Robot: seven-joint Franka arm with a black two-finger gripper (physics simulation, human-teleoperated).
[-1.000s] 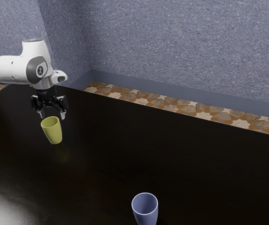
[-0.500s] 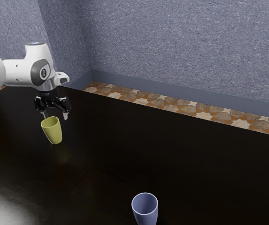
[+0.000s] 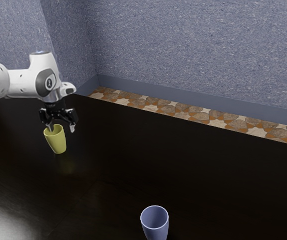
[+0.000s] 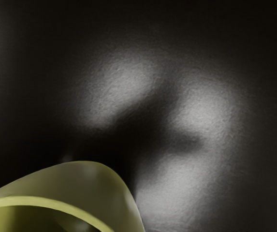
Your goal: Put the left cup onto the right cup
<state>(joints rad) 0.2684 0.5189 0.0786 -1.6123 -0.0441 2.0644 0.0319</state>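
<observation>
An olive-green cup (image 3: 56, 140) stands upright on the dark table (image 3: 148, 160) at the exterior view's left. My gripper (image 3: 58, 127) hangs at the cup's rim, pointing down, open, with its fingers (image 3: 72, 127) spread about as wide as the rim. In the wrist view, the green cup's rim and wall (image 4: 75, 191) sit large and blurred just under my hand. A lavender-blue cup (image 3: 154, 223) stands upright near the table's front edge, far to the exterior view's right of the green cup.
Behind the table, a strip of patterned floor (image 3: 198, 114) runs along the base of a grey-blue wall (image 3: 183, 45). A bright glare patch (image 3: 3, 220) lies on the tabletop at the front left.
My gripper has come down and shifted slightly toward the exterior view's right, from above the green cup to its rim. Both cups stay where they were.
</observation>
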